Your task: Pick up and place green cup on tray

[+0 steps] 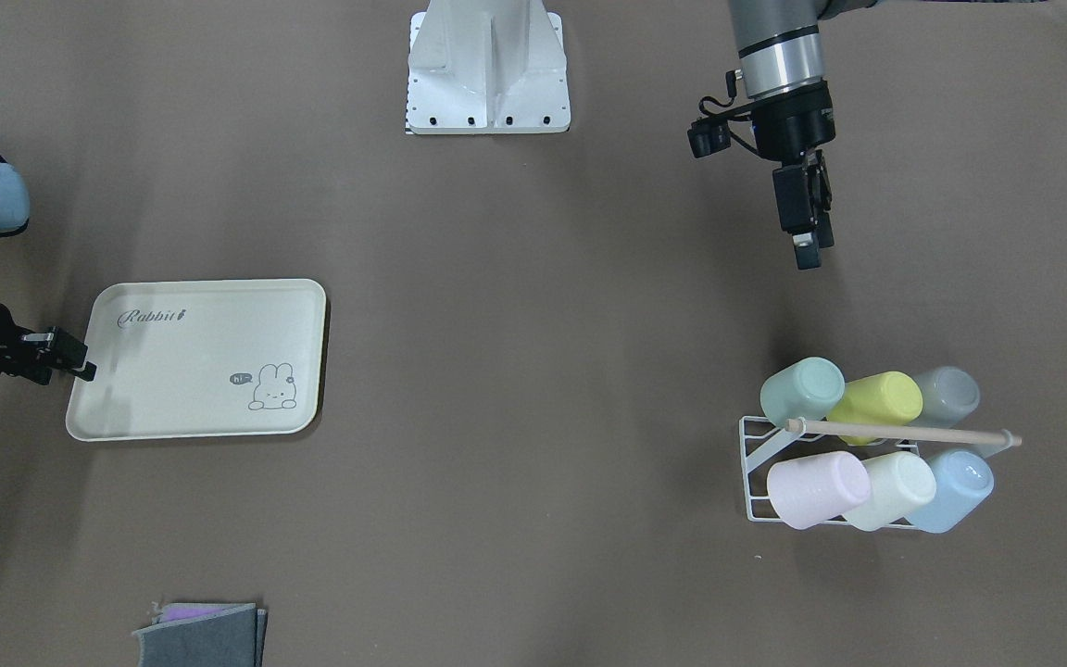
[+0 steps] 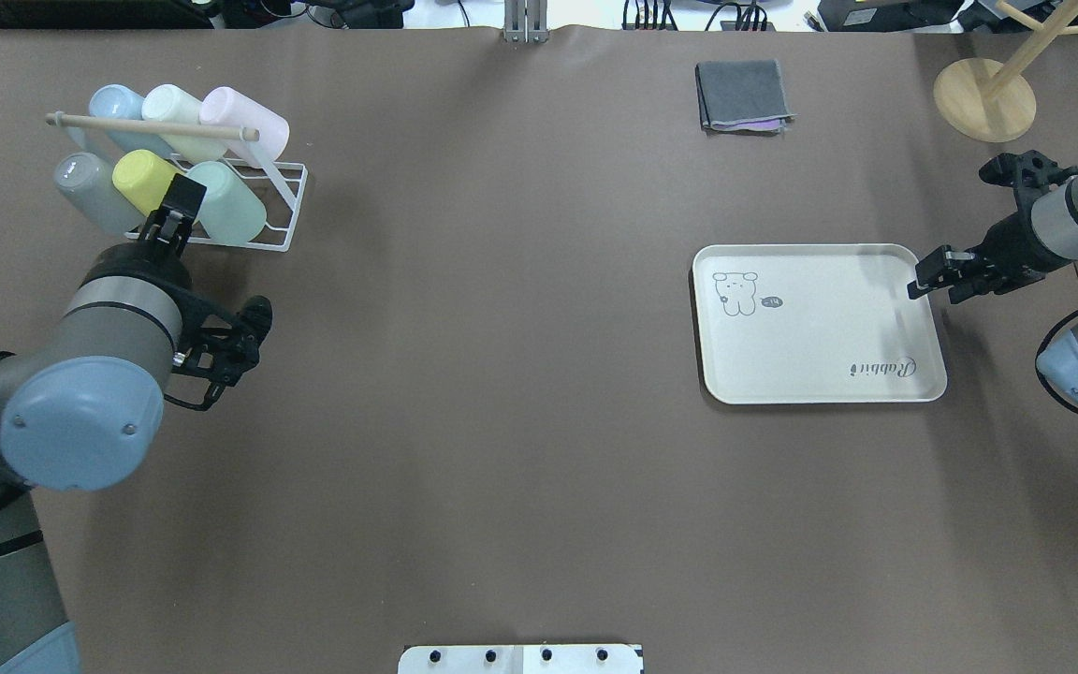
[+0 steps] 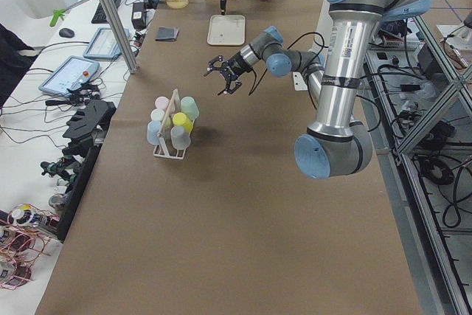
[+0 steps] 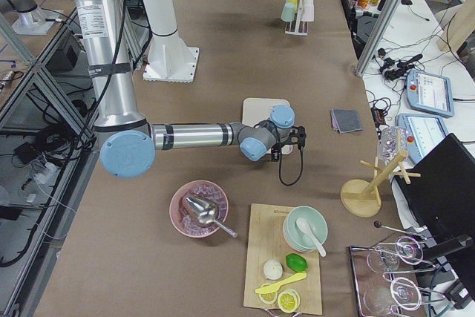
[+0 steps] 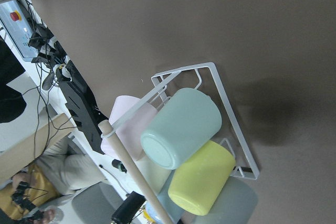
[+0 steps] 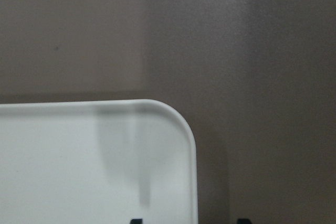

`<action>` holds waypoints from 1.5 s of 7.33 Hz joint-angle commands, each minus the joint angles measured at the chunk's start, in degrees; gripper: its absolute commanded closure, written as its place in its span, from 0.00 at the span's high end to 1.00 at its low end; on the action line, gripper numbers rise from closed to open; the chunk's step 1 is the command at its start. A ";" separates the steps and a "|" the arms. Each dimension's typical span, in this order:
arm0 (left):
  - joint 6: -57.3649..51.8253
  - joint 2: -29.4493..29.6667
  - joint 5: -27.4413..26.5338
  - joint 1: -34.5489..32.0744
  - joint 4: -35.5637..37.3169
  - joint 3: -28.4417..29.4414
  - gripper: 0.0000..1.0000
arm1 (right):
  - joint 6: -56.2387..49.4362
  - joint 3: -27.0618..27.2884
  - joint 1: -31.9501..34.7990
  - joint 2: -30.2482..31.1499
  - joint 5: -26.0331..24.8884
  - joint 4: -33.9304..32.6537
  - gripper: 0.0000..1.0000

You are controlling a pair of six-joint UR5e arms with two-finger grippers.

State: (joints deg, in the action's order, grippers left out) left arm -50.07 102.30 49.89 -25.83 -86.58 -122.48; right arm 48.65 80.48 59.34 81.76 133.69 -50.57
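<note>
The green cup (image 1: 802,389) is a mint tumbler standing upside down in a white wire rack (image 1: 760,459), at the rack's robot-side end; it also shows in the overhead view (image 2: 225,201) and the left wrist view (image 5: 181,129). My left gripper (image 1: 809,248) hangs open and empty above the table, short of the rack on the robot's side (image 2: 179,204). The cream tray (image 1: 200,361) with the "Rabbit" print lies flat and bare on the other side of the table (image 2: 820,323). My right gripper (image 2: 927,281) is open and empty, low over the tray's short edge near a corner (image 6: 173,124).
The rack also holds a yellow-green cup (image 1: 881,403), a grey cup (image 1: 946,394), a pink cup (image 1: 816,486), a cream cup (image 1: 895,486) and a blue cup (image 1: 955,486), under a wooden rod (image 1: 904,433). A folded grey cloth (image 2: 743,94) and a wooden stand (image 2: 983,98) sit at the far edge.
</note>
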 commanded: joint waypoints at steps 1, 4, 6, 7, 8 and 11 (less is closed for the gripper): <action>-4.41 2.20 -5.92 1.31 0.45 5.83 0.98 | -0.05 -0.15 -0.80 -0.02 -0.10 -0.05 0.63; -6.00 2.02 -11.65 5.17 0.54 11.46 0.98 | -0.49 -0.50 -1.06 -0.02 -0.19 0.04 0.57; -6.09 2.37 -14.10 5.35 0.45 15.06 0.98 | -0.66 -0.59 -1.15 0.07 -0.19 0.04 0.56; -7.05 2.46 -14.38 5.35 0.54 16.30 0.98 | -0.66 -0.59 -1.15 0.07 -0.19 0.04 0.53; -7.40 2.73 -16.21 5.27 0.37 18.22 0.98 | -0.66 -0.59 -1.15 0.07 -0.19 0.04 0.52; -12.99 6.06 -18.23 5.01 0.02 21.40 0.98 | -0.66 -0.59 -1.15 0.07 -0.19 0.04 0.50</action>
State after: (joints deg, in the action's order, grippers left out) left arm -59.51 106.91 33.09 -20.67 -86.35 -102.13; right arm 47.96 79.89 58.18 81.83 133.51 -50.54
